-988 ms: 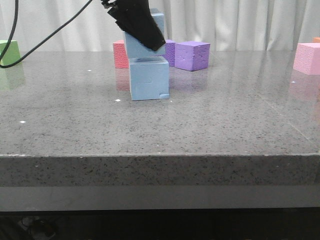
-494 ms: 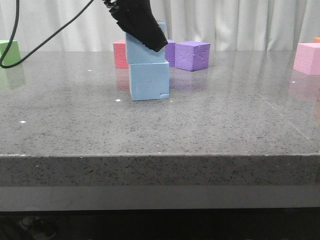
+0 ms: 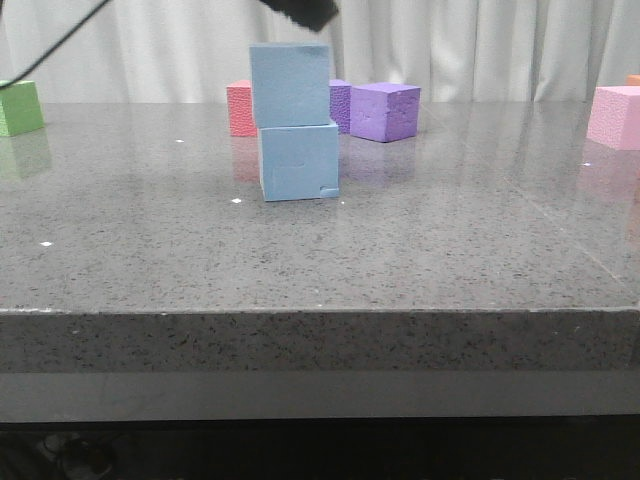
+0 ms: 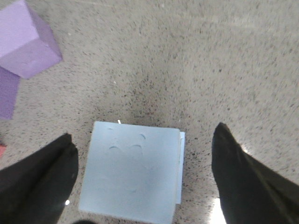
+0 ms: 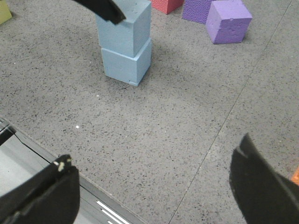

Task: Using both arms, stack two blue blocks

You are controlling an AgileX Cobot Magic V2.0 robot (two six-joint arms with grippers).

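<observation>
Blue blocks: two pale sky-blue foam cubes, stacked. Upper blue block sits on the lower blue block, a little skewed and offset toward the left edge in the front view. Lower block rests directly on the grey speckled table, left of centre, toward the far side; a small notch shows at its bottom right corner. From the left wrist view the upper block's top face carries faint curved impressions, and a thin sliver of the lower block shows along one side.

Left gripper: directly above the stack, clear of it; jaws spread wide, one dark finger either side of the top block, touching neither. In the front view only its dark tip shows at the upper edge, above the stack.

Right gripper: well away from the stack, over the near part of the table; jaws spread wide, nothing between them.

Behind the stack: red cube, just beside it to the left rear; two purple cubes, the nearer purple cube to the right, the further purple cube partly hidden by the stack.

Periphery: green cube at far left; pink cube at far right. White curtain behind the table.
</observation>
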